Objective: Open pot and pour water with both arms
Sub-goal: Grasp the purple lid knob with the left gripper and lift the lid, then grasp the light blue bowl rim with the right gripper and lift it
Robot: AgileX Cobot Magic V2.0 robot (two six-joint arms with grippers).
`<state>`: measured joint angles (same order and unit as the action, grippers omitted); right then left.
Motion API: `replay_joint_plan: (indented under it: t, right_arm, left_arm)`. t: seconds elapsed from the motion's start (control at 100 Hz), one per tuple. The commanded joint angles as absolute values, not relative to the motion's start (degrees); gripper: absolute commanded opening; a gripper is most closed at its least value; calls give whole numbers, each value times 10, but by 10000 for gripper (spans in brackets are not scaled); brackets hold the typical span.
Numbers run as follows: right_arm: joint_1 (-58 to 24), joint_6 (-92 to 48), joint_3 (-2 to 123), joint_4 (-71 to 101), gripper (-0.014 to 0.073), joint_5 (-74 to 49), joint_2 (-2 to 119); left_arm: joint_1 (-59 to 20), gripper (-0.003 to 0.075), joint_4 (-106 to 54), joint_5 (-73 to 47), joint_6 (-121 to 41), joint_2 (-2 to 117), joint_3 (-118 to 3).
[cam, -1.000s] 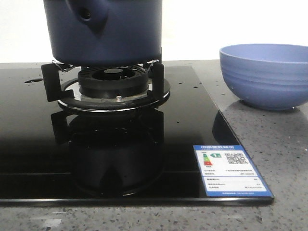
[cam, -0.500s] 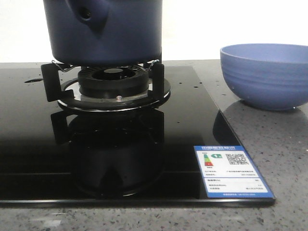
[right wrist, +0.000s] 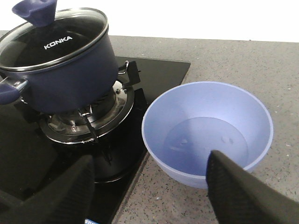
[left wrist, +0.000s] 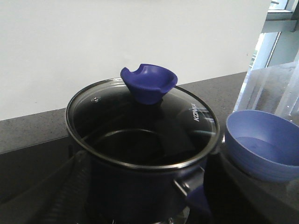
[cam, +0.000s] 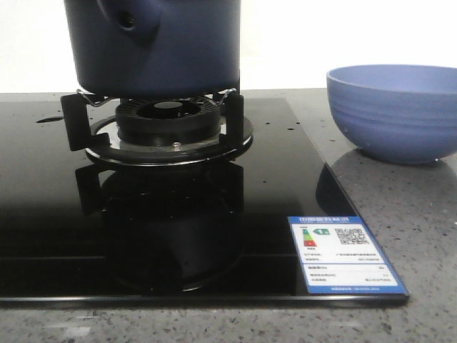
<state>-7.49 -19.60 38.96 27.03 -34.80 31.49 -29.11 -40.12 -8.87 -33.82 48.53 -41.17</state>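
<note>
The glass lid (right wrist: 53,35) has the word KONKA on it in white letters. The lid sits on the pot (cam: 153,46), and it has a blue knob (left wrist: 148,83) on top. The pot is dark blue and stands on the burner (cam: 168,125) of a shiny black stove top (cam: 43,207). A blue and white sticker (cam: 346,254) lies on the front corner of the stove top; its small writing is too tiny to read.

The stove top is set in a grey speckled table (cam: 421,236). A light blue bowl (right wrist: 208,133) stands on the table just beside the stove. The wall (left wrist: 70,42) behind is white.

The right tool (right wrist: 152,196) is spread wide near the bowl and holds nothing. For the left tool (left wrist: 140,205), only dark blurry parts show in front of the pot, so I cannot tell.
</note>
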Motion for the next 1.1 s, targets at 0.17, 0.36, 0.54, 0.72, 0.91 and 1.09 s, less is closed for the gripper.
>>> replay_joint_plan:
  t: [0.17, 0.36, 0.54, 0.72, 0.91, 1.09]
  right_arm:
    - [-74, -203, 410, 285, 461, -305, 322]
    - [-74, -203, 410, 285, 461, -305, 322]
    - [-74, -203, 410, 285, 461, -305, 322]
    - [-74, -203, 410, 285, 461, -308, 322]
    - [-74, -203, 410, 285, 460, -312, 322]
    - [-74, -203, 410, 285, 460, -312, 322]
  left_arm:
    - [-309, 486, -409, -6, -347, 628, -521]
    - [-309, 534, -407, -9, -351, 692, -586]
    - [-309, 557, -407, -32, -351, 727, -627]
    - [-309, 556, -407, -24, -351, 755, -640]
    - [-309, 556, -407, -22, -351, 774, -640]
    - [-309, 542, -406, -14, -360, 785, -640]
